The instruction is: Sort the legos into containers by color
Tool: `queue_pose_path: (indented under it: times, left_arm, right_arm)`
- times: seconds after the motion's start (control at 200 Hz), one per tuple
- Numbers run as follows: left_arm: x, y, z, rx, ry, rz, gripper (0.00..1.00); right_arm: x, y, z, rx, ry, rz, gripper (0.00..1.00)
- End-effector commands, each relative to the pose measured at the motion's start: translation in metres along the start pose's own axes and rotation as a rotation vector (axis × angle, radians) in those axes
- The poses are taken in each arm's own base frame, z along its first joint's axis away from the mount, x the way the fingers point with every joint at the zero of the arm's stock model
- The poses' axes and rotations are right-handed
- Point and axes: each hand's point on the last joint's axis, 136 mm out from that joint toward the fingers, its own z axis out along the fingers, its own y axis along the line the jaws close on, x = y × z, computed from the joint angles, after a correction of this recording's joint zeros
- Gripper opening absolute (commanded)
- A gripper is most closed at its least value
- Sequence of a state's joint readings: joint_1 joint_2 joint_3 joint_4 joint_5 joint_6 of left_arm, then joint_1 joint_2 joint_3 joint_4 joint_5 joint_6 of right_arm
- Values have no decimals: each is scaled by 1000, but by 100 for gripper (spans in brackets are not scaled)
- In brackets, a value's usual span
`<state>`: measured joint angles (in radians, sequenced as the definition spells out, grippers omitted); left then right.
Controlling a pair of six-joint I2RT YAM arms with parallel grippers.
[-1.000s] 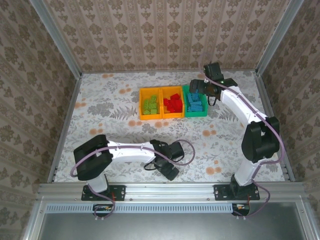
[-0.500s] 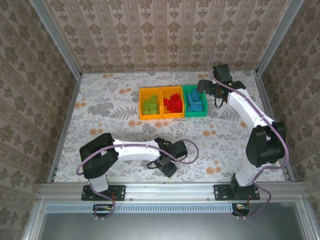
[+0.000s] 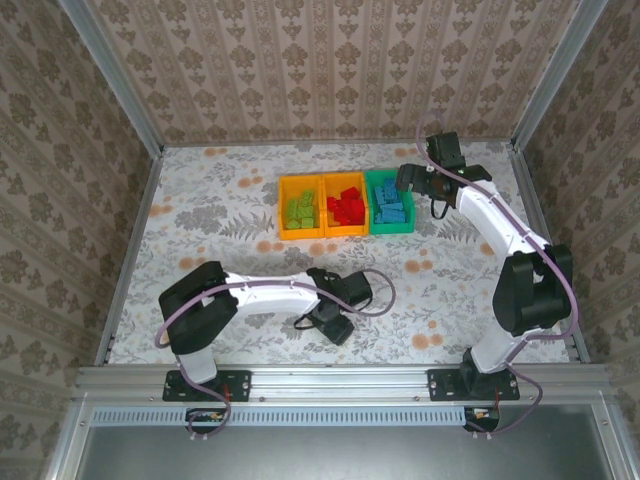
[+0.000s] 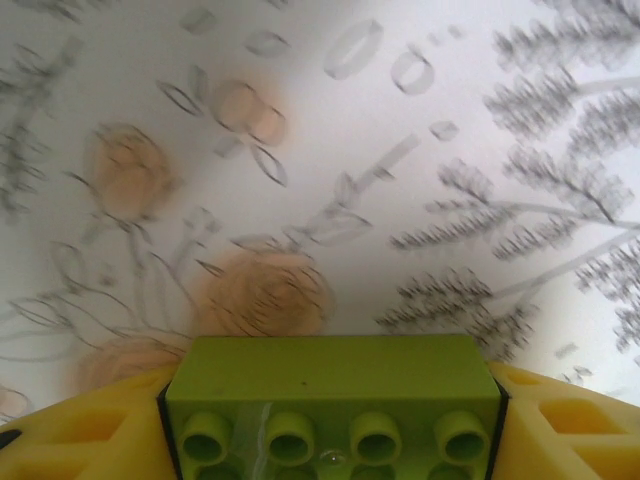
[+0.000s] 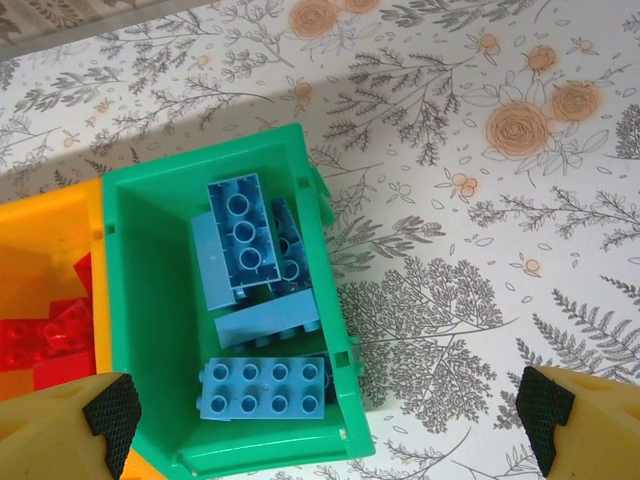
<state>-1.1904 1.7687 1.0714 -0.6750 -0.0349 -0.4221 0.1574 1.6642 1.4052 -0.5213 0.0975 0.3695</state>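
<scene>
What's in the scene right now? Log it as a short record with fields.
left pincer: shut on lime brick, over table
right pincer: open, near green bin
left orange bin: lime legos
middle orange bin: red legos
green bin: blue legos

Under me spreads a white cloth [image 3: 230, 235] printed with grey leafy sprigs and pale orange roses, running out to beige damask-papered walls [image 3: 330, 70] on three sides, with bare aluminium posts [image 3: 110, 72] slanting up from the back corners and an aluminium rail [image 3: 340, 378] along the near edge.
</scene>
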Motion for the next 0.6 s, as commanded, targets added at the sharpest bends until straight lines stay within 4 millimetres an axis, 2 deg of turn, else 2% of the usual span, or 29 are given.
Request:
queue_pose_path:
  times: [0.0,0.18,0.335,0.595]
  left_arm:
    - [-21,19,4,-42,-52,-3,56]
    - [-43,41,1,-37,-97,-37,56]
    - [-67,56,-10,-29,-152,-58,56]
    - [-85,80,-14,-42,-171,-86,56]
  right_arm:
    - [-1,-10,-15,24,-25,7,100]
    - [6,-17,-16,38,-16,12,100]
    - [10,-20,-18,44,-14,18,100]
    - [15,-24,-23,47,-16,25,100]
